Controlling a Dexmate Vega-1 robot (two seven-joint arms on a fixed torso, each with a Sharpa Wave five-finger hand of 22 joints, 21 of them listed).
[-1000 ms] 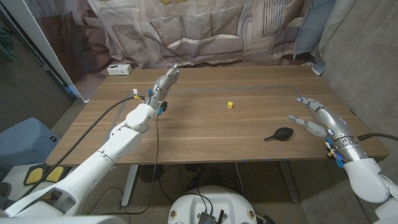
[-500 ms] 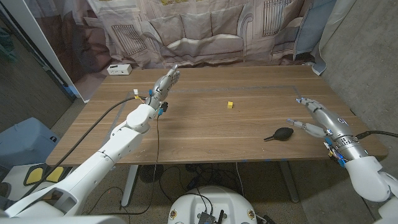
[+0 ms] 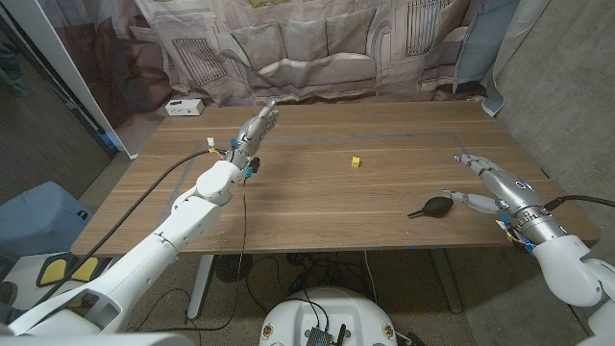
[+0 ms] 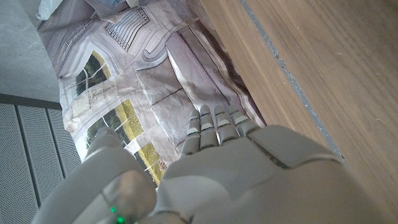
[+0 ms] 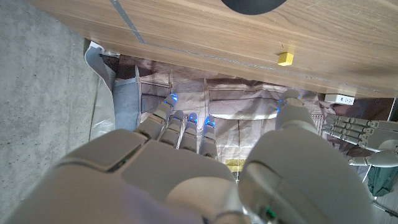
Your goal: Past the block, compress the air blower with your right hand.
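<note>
Head view: right hand (image 3: 498,185) released, fingers spread beside black rubber teardrop air blower (image 3: 434,207). Risk: fingertips nudge it, rolls across wooden surface (image 3: 317,207).

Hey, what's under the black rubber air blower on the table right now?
Only bare wooden table lies under the black rubber air blower. The spot beneath its bulb is covered. The open right hand is beside it, apart.

Air blower (image 3: 438,206) black, block (image 3: 356,161) yellow. Table (image 3: 317,207) brown wood grain w/ grey tape lines. My hands (image 3: 492,182) grey-white. Backdrop curtain (image 3: 317,48) printed w/ sofa pattern, beige-grey.
</note>
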